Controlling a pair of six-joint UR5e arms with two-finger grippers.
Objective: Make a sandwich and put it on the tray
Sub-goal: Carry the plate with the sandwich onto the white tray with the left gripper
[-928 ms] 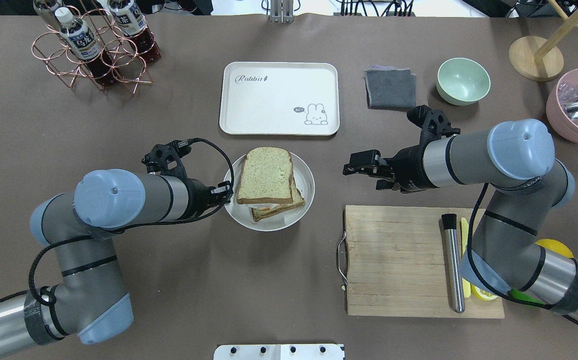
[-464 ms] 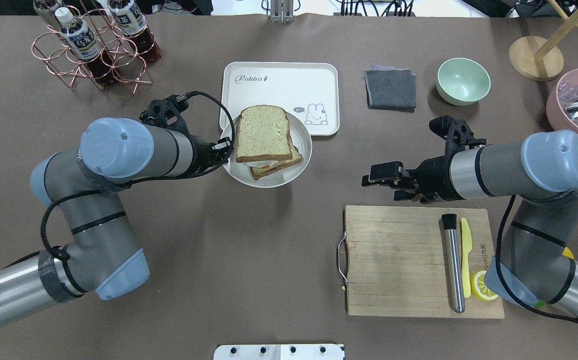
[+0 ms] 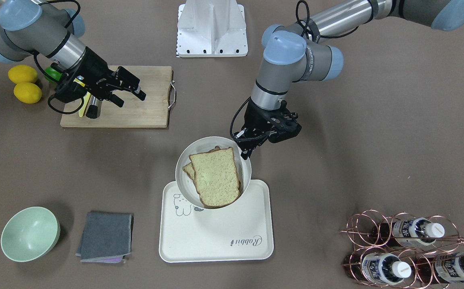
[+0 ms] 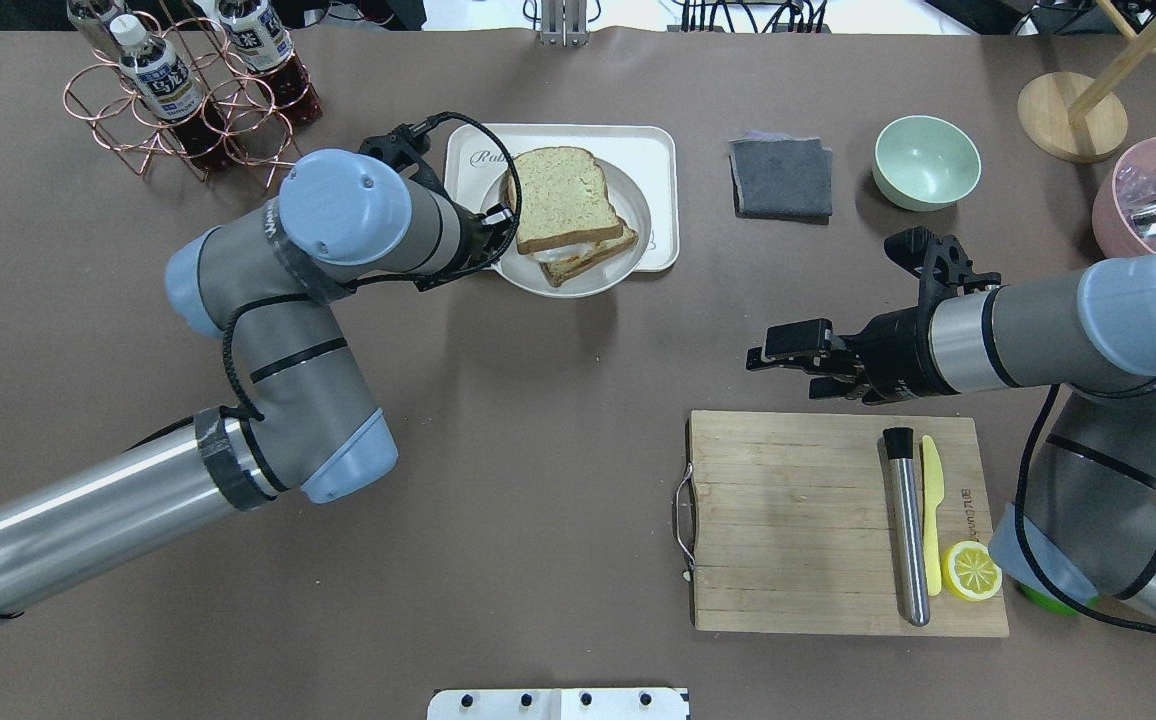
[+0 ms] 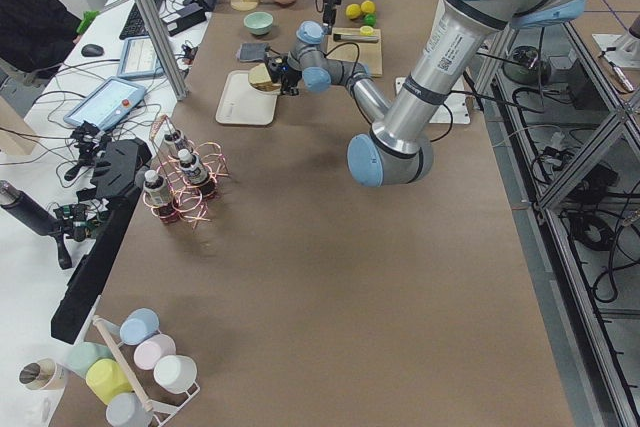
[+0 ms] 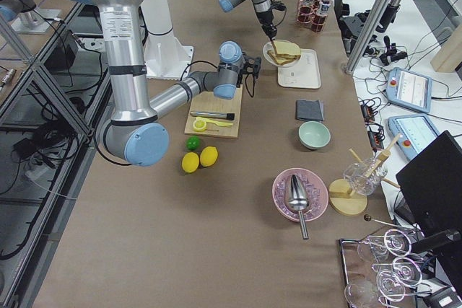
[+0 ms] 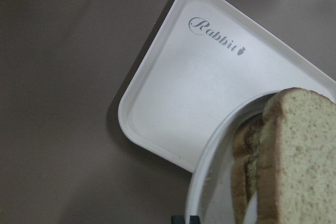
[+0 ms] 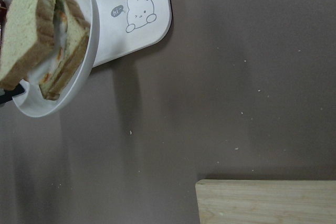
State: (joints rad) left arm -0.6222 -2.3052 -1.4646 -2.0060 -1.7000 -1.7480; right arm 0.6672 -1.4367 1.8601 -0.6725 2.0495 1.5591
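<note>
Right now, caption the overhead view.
Left gripper holds a plate bearing the sandwich over the tray; right gripper hovers by the cutting board.

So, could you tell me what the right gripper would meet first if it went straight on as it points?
Nothing close: the right gripper points across the table, robot-side of the white plate. Farther on the left arm crosses that line, though heights are unclear.
</note>
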